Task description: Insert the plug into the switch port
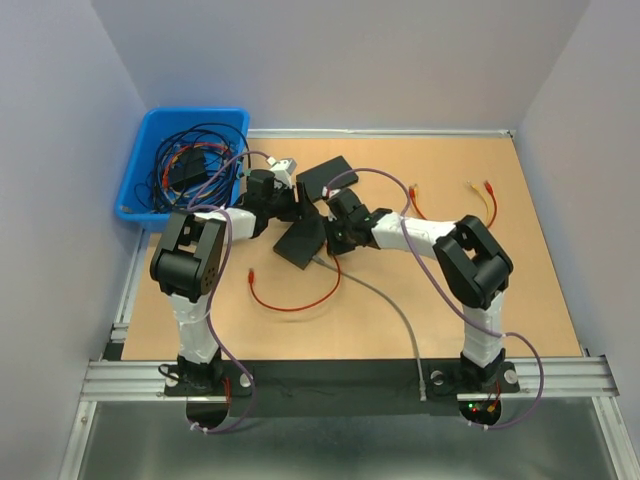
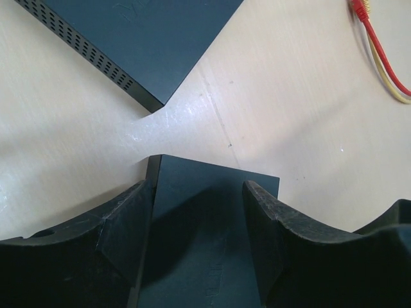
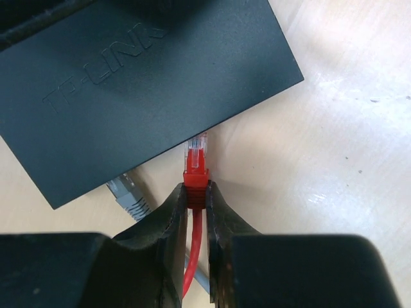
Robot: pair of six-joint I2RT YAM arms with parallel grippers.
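The black TP-Link switch [image 3: 135, 83] lies near the table's middle [image 1: 300, 245]. My right gripper [image 3: 196, 192] is shut on the red plug [image 3: 196, 173] by its boot. The plug's clear tip touches the switch's near edge; the ports are hidden. The red cable [image 1: 290, 297] loops back over the table. My left gripper [image 2: 196, 218] is open. Its fingers [image 2: 128, 224] straddle a corner of the switch [image 2: 205, 212], the left one against its side and the right one over its top. In the top view both grippers [image 1: 290, 208] [image 1: 335, 235] meet at the switch.
A second black switch [image 1: 325, 178] lies just beyond [image 2: 141, 32]. A grey plug [image 3: 128, 194] and cable [image 1: 385, 300] lie beside the red plug. A blue bin [image 1: 140, 170] of cables stands at the back left. Loose red and yellow cables [image 1: 485, 195] lie at the right.
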